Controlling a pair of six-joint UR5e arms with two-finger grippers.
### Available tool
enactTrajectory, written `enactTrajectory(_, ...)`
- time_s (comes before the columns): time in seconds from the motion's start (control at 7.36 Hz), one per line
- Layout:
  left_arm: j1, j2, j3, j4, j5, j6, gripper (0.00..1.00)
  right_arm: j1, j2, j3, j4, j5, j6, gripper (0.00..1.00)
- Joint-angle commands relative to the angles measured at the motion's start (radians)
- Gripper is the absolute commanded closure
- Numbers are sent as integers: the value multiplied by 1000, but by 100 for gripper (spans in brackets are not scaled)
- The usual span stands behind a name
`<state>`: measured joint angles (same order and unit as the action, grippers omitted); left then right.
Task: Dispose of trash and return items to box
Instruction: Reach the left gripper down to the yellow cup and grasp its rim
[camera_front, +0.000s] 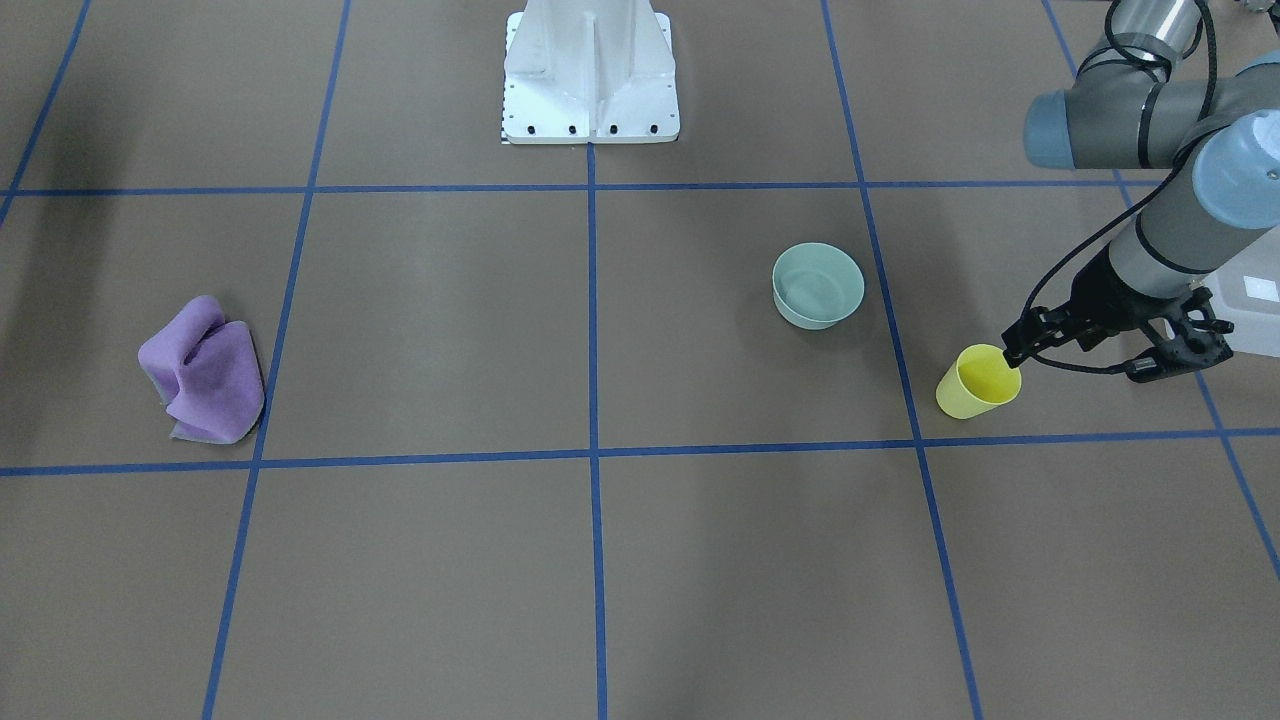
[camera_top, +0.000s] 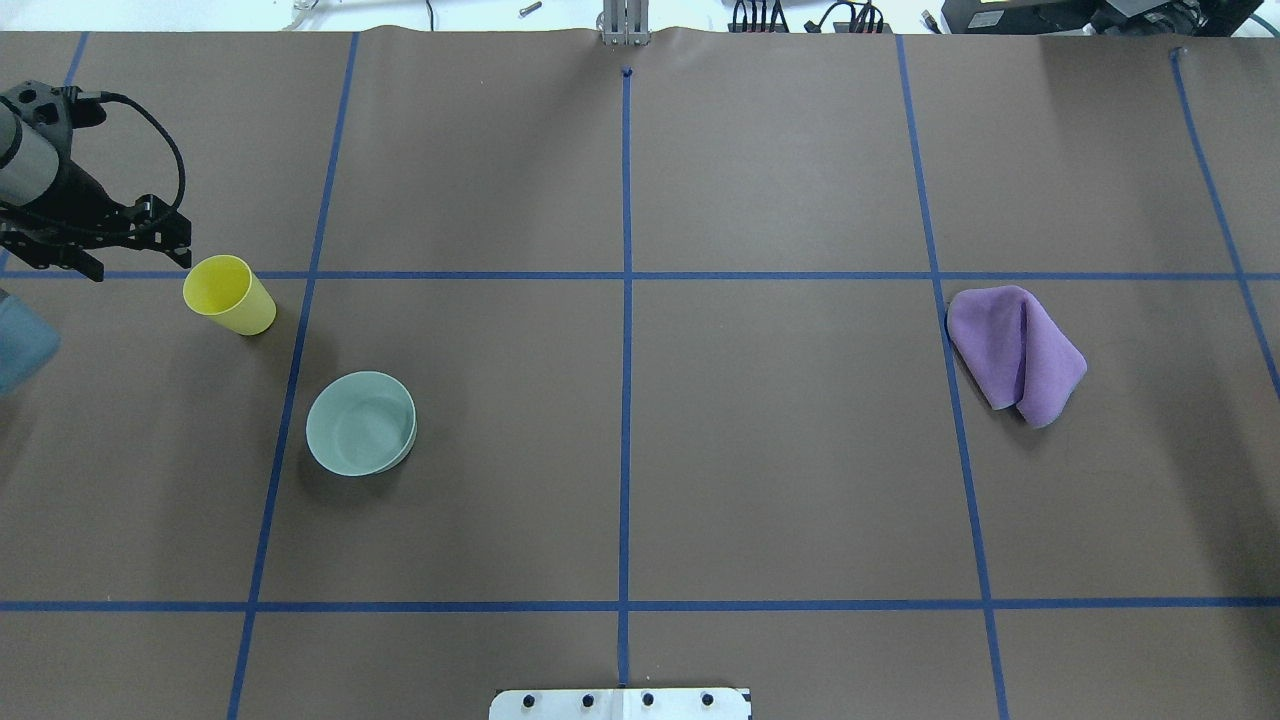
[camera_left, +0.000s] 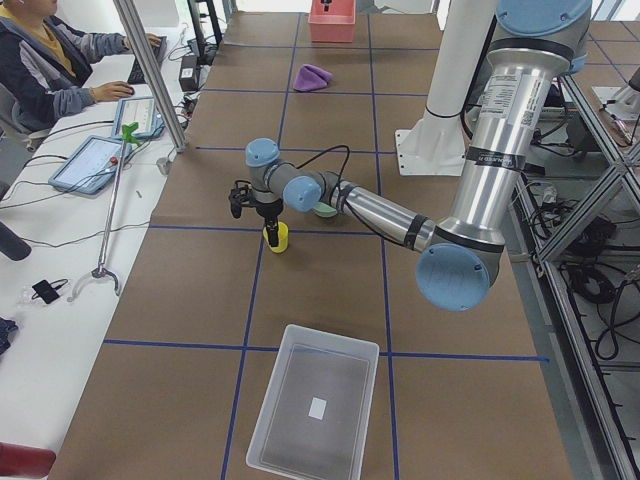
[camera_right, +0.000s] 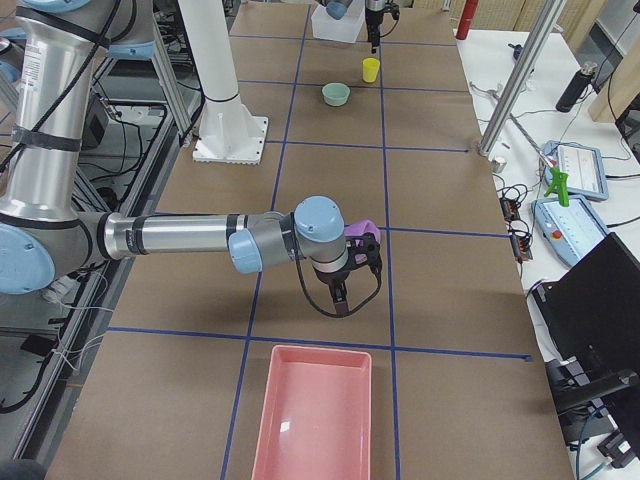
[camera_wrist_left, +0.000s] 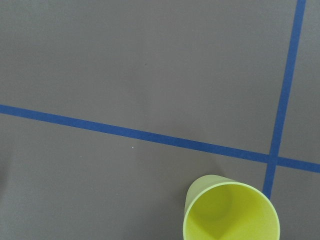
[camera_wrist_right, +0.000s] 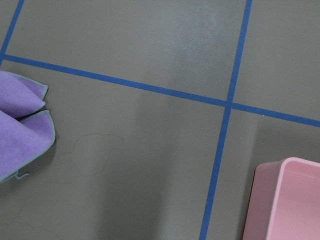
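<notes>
The yellow cup (camera_front: 978, 380) stands upright on the brown table; it also shows in the overhead view (camera_top: 228, 293) and low in the left wrist view (camera_wrist_left: 230, 210). My left gripper (camera_front: 1075, 362) hangs open just beside and above the cup's rim, one fingertip (camera_top: 184, 252) at the rim, and holds nothing. The mint-green bowl (camera_front: 818, 285) sits upright a short way from the cup. The frosted box (camera_left: 300, 445) lies empty at the table's left end. My right gripper (camera_right: 338, 305) hovers by a crumpled purple cloth (camera_top: 1015, 355); it is open.
A pink tray (camera_right: 310, 410) lies at the table's right end, near the right gripper, and its corner shows in the right wrist view (camera_wrist_right: 290, 200). The white pedestal base (camera_front: 590, 70) stands at the robot's edge of the table. An operator (camera_left: 50, 60) sits beyond the far side.
</notes>
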<state>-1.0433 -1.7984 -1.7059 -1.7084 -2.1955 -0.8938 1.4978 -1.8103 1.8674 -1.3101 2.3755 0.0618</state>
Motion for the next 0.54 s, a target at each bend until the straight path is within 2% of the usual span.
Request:
enactTrajectory(0.0, 2, 5, 2, 0, -3, -1, 2, -2, -1, -1, 0, 1, 1, 0)
enactTrajectory(0.41, 9, 7, 61, -54, -7, -2, 2, -2, -6, -1, 0, 4, 1, 0)
